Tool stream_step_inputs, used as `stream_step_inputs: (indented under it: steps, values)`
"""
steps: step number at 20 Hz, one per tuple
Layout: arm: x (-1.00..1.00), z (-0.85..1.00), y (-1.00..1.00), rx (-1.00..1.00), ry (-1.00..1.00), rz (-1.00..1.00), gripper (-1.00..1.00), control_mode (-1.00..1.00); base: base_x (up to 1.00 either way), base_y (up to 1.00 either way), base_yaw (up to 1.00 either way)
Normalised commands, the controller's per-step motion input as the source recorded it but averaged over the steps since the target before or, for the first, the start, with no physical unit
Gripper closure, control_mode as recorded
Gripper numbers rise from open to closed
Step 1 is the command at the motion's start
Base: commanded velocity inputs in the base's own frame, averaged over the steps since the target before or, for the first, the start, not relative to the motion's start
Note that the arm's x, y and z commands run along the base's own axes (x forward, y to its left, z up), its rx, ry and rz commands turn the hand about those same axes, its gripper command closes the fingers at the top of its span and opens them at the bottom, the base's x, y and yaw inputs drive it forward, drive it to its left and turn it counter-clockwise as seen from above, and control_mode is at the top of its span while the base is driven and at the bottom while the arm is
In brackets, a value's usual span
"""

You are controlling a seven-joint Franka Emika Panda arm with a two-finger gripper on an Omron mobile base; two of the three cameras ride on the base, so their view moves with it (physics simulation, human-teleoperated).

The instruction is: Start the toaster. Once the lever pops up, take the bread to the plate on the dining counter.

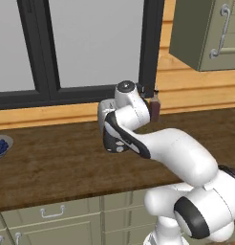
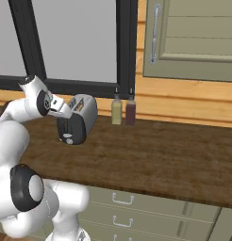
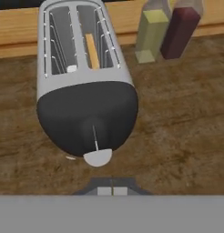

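Silver and black, the toaster [image 3: 84, 77] is sitting on the wood counter [image 3: 177, 132] beside 2 bottles [image 3: 166, 32], with the bread [image 3: 92, 51] standing in its right slot. The gripper [image 3: 112, 190] is hovering just before the lever [image 3: 97, 157], its fingers pressed together on nothing.

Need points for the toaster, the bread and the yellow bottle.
toaster [image 3: 86, 109]: hand view, on its black end panel.
bread [image 3: 91, 51]: hand view, top edge of the slice showing in the right slot.
yellow bottle [image 2: 116, 110]: right base view, on its body.
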Motion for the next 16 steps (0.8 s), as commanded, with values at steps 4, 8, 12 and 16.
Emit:
stream_step_inputs:
  steps: [4,8,12,16]
  values:
    - [0.26,0.47,-0.12,-0.07,-0.24,0.0,1.0,-1.0,0.0,0.0,0.0]
    - [0.49,0.39,-0.31,-0.01,-0.02,0.0,1.0,-1.0,0.0,0.0,0.0]
    - [0.82,0.16,-0.16,0.02,0.1,0.0,1.0,-1.0,0.0,0.0,0.0]
    - [0.82,-0.06,-0.06,0.02,0.12,0.0,1.0,-1.0,0.0,0.0,0.0]
